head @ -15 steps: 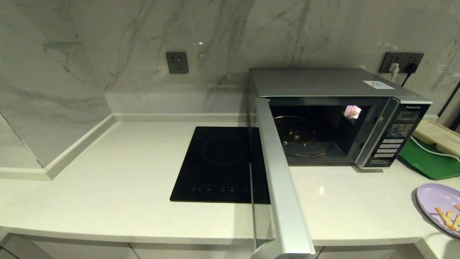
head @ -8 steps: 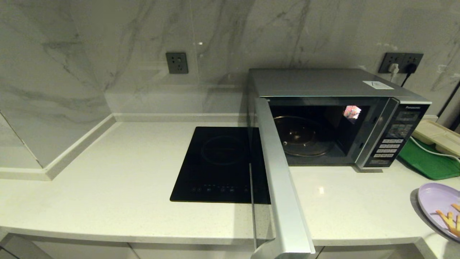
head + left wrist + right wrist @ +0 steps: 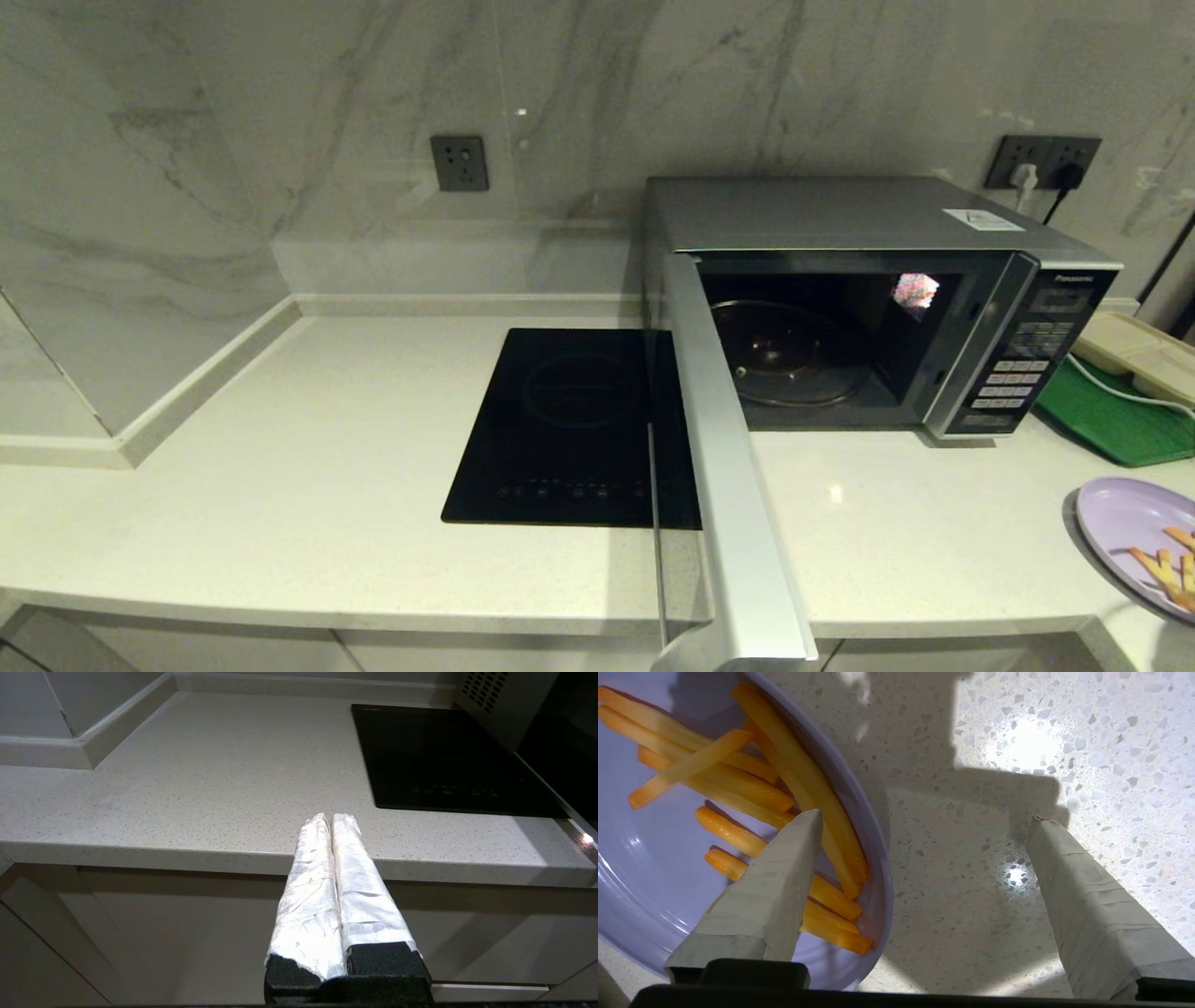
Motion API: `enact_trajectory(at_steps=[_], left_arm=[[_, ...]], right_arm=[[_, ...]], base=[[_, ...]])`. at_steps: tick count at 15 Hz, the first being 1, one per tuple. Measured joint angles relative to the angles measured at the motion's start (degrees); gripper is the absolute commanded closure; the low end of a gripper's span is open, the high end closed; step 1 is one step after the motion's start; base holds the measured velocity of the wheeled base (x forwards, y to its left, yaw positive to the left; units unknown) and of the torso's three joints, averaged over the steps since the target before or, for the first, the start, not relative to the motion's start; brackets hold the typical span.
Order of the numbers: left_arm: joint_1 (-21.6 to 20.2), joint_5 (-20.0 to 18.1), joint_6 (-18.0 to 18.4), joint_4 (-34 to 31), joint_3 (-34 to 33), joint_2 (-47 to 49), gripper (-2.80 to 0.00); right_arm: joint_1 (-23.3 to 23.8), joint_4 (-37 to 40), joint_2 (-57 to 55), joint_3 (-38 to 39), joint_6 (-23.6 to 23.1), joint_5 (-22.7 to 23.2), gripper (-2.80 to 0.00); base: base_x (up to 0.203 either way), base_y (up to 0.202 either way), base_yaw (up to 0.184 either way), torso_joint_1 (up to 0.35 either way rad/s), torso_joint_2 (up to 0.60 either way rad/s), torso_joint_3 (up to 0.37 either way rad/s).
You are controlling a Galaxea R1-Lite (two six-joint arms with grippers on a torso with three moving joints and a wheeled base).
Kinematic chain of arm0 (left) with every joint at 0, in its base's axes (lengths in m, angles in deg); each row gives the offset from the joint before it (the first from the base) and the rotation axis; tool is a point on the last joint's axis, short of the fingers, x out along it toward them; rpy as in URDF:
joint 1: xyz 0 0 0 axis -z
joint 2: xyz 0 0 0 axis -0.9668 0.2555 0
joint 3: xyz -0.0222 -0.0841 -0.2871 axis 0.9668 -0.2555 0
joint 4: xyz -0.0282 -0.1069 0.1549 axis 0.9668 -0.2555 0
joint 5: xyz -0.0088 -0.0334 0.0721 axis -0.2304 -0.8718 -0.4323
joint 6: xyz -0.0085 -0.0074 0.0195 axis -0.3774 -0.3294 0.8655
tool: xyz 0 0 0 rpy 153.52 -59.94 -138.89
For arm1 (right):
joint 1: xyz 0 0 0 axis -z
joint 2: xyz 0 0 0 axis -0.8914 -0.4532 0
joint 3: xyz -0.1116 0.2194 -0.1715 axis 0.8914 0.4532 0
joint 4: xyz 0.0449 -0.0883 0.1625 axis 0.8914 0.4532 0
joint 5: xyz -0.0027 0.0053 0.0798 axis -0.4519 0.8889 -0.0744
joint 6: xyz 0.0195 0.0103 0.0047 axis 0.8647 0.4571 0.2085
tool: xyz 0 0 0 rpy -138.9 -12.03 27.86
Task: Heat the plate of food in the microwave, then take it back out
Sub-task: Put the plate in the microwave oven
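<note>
Right hand [image 3: 924,821] spread wide, straddling plate of food [image 3: 654,858] rim; head view misses hand, shows microwave [image 3: 878,308] open.

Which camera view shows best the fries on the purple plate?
The right wrist view: the fries fill it, lying near the rim of the purple plate, with the open right gripper straddling that rim. The head view shows only a few fries at its edge. The left wrist view shows none.

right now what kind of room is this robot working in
Most likely a home kitchen: a speckled white stone countertop carries a flat black glass induction hob and a silver boxy microwave, door open, against a marble-look wall.
</note>
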Motion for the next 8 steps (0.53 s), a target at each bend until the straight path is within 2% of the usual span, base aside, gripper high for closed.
enact_trajectory(at_steps=[8], left_arm=[[0.0, -0.02, 0.0, 0.01, 0.0, 0.0, 0.0]], right_arm=[[-0.12, -0.09, -0.11, 0.01, 0.01, -0.18, -2.8]], base=[[0.0, 0.0, 0.0, 0.0, 0.0, 0.0]])
